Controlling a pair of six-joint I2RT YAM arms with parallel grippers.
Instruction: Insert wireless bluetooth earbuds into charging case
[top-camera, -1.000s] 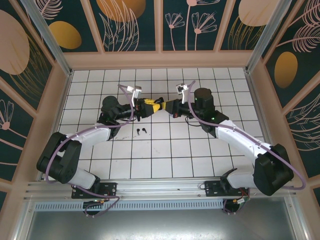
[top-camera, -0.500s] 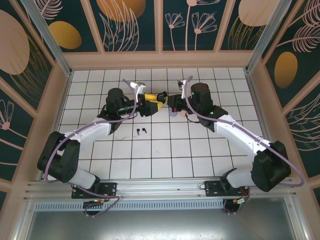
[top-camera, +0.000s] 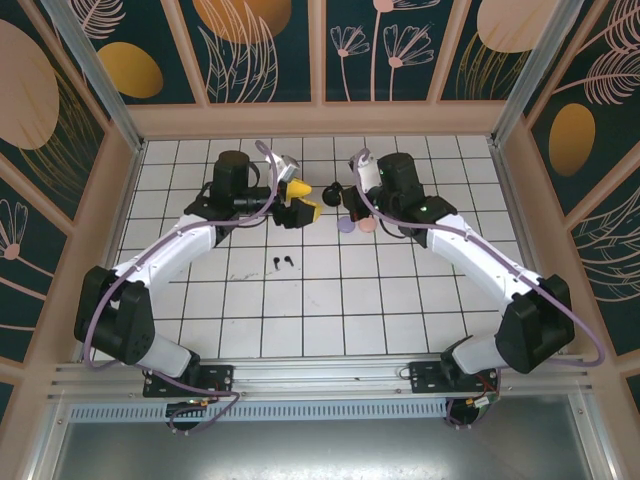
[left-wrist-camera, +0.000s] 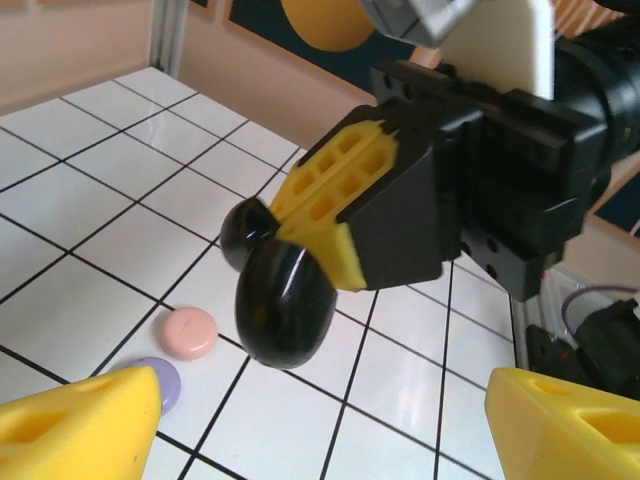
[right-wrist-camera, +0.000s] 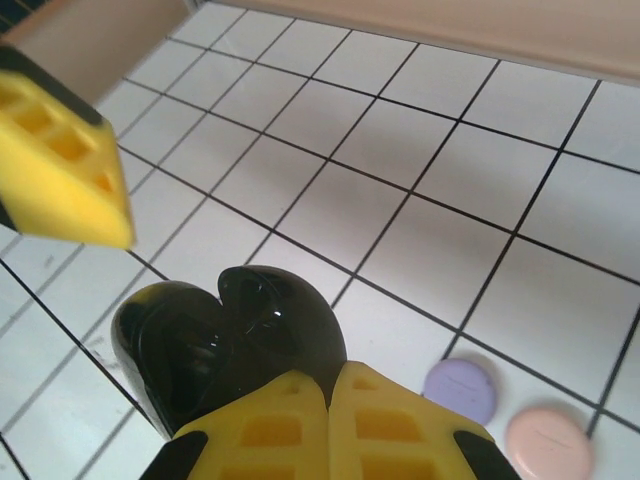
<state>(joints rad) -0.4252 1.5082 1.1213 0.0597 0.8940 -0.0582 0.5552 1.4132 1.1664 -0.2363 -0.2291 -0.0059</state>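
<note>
Earbuds (top-camera: 289, 261) number two, both black, lying close together on the white tiled surface (top-camera: 330, 320), nearer than the left tool (top-camera: 302, 200) and well apart from every case. Cases number three. The black case (right-wrist-camera: 225, 335) has its two halves parted and is clamped between the yellow fingers of the right tool (right-wrist-camera: 330, 420), held above the tiles. The lilac case (top-camera: 347, 226) and the pink case (top-camera: 368, 226) lie flat and closed, just beside each other, under and slightly nearer than the right tool.

A second ago the two tools met nose to nose, the left one slightly open. Now the left tool's jaws stand wide apart, leaving a gap to the black case. Both wrists have shifted farther away, which uncovers the lilac and pink cases. The earbuds have not moved.

The cases sit in the far half of the surface, short of the far wall. The near rows of tiles between the two arms lie open.
</note>
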